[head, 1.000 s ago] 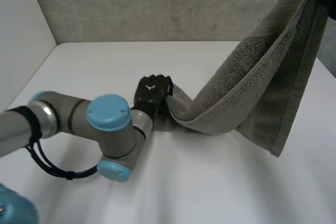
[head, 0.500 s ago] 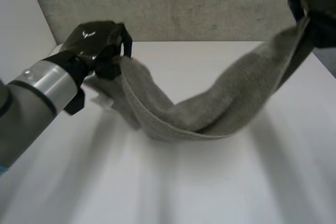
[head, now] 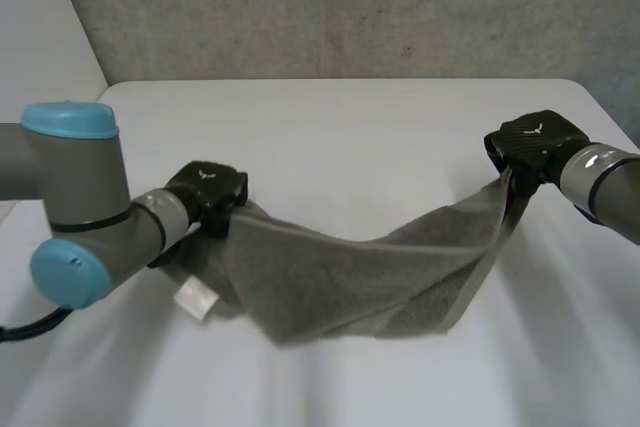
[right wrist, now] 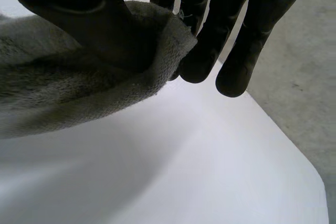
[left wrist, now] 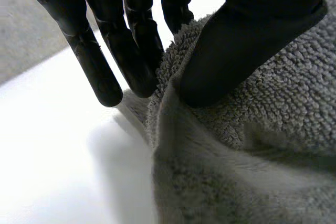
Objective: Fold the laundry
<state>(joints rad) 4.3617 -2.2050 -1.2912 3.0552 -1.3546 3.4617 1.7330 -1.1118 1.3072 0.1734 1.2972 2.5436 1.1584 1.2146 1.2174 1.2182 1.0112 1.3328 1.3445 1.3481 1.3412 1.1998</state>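
Note:
A grey terry towel [head: 350, 282] hangs stretched between my two hands, sagging in the middle onto the white table [head: 330, 127]. My left hand [head: 207, 193] pinches one end of the towel [left wrist: 252, 145] between thumb and fingers [left wrist: 131, 51]. My right hand [head: 535, 147] pinches the other end of the towel [right wrist: 79, 87] the same way, thumb beneath, fingers on top. A white label [head: 194, 298] dangles from the towel below the left hand.
The grey wall [head: 330, 7] runs along the table's far edge. The table's right corner [right wrist: 315, 182] lies just beyond the right hand, with grey floor [right wrist: 299, 77] past it.
The right hand has come down from high up to low over the table, and the hands have moved apart. The towel, which hung steeply from the right hand, now spans low between them.

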